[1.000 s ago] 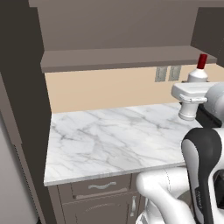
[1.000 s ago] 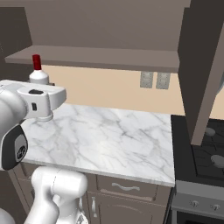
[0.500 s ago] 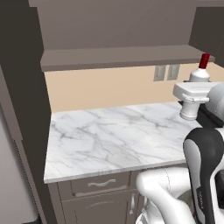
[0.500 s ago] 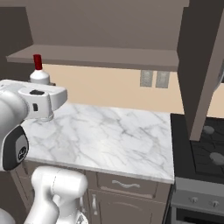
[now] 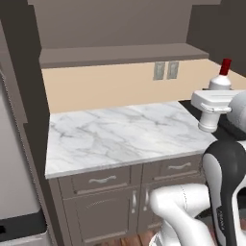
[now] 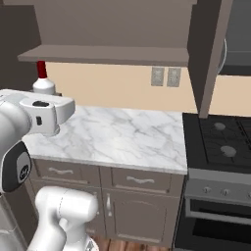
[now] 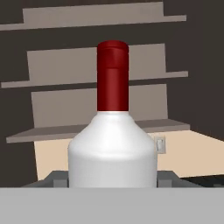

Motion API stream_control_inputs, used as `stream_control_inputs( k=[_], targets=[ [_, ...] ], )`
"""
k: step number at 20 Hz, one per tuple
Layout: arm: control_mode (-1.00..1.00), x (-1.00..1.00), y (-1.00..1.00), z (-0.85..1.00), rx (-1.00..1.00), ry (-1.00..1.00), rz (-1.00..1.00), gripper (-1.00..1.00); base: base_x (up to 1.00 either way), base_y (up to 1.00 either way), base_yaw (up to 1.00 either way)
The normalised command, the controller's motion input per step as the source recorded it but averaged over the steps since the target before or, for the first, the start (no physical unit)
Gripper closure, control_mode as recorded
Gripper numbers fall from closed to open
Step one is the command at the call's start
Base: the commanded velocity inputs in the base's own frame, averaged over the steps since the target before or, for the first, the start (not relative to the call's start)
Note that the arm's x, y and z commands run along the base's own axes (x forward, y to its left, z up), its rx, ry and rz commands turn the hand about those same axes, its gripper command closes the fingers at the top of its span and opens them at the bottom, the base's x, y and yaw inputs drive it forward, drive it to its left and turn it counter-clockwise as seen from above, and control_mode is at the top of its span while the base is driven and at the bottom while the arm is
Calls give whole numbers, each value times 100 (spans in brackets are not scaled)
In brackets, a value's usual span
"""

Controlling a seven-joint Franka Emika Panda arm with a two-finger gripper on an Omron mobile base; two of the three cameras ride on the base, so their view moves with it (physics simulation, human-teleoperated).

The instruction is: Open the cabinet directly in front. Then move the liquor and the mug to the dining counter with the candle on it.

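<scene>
At the right edge of the left base frame, the liquor (image 5: pixel 221 79) sits clasped in the gripper (image 7: pixel 113 186). The whole scene has shifted since a second ago: the base is driving, carrying the bottle onward.

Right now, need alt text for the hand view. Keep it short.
A white liquor bottle with a narrow dark red cap, upright, very close to the camera and centred, standing between the grey gripper fingers low in the picture. Behind it are dark cabinet shelves and a beige wall.
</scene>
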Motion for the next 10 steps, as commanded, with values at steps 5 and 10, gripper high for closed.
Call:
stream_control_inputs(
  k=[5, 10],
  targets=[
    [100, 0, 0, 0, 0, 0, 0, 100, -23, -9, -28],
    [100, 0, 0, 0, 0, 0, 0, 100, -12, -3, -32]
  ],
)
